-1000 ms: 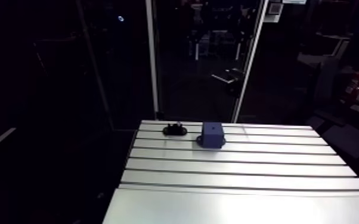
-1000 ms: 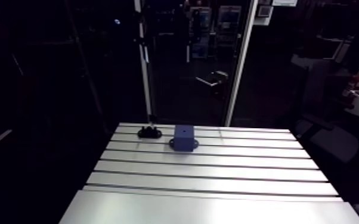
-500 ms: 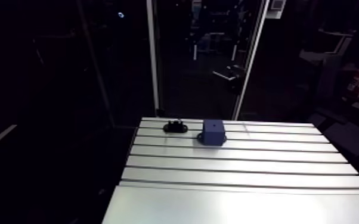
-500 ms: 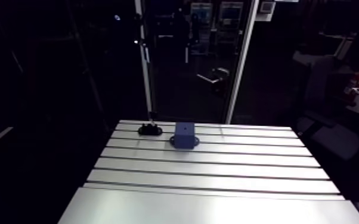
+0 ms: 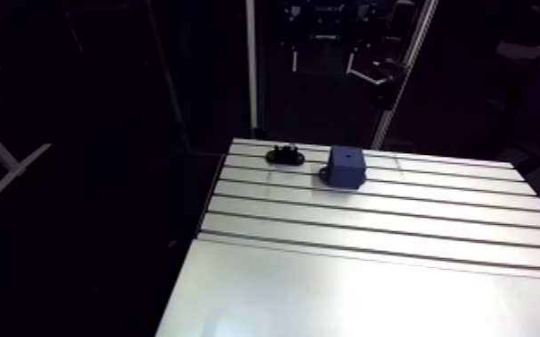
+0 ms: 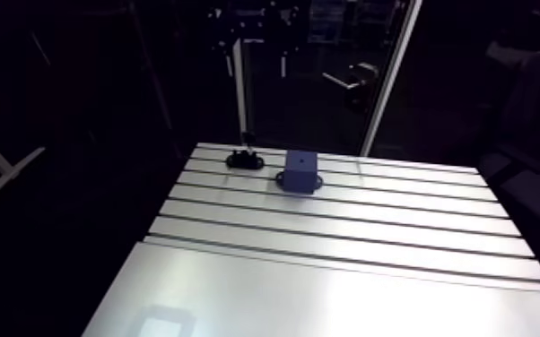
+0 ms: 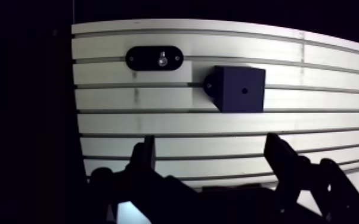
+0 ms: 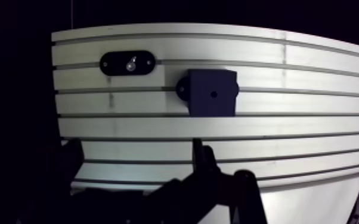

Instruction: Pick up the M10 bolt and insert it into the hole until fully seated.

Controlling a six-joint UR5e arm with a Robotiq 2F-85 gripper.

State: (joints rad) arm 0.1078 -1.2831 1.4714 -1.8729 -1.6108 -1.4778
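Observation:
In the wrist view my gripper (image 7: 210, 152) is open, its two dark fingers (image 7: 144, 154) spread wide with nothing between them. It hangs well above the slotted table (image 7: 158, 125). Ahead of the fingers sits a dark blue block (image 7: 237, 89) with a small hole (image 7: 242, 92) in its top face. Beside the block, near the table's far corner, a black oval holder (image 7: 154, 58) carries the shiny bolt (image 7: 163, 58) upright. The arm view shows the block (image 5: 346, 168) and the holder (image 5: 284, 154) side by side at the table's far edge. The gripper is out of that view.
The aluminium table (image 5: 372, 269) has long slots running across it, and a smooth plate covers its near part. Its left edge (image 5: 204, 235) drops off into a dark room. A white upright post (image 5: 250, 72) stands just behind the holder.
The whole arm view has shifted and now looks down more steeply on the table, so the camera moved. The block and holder keep their places on the table.

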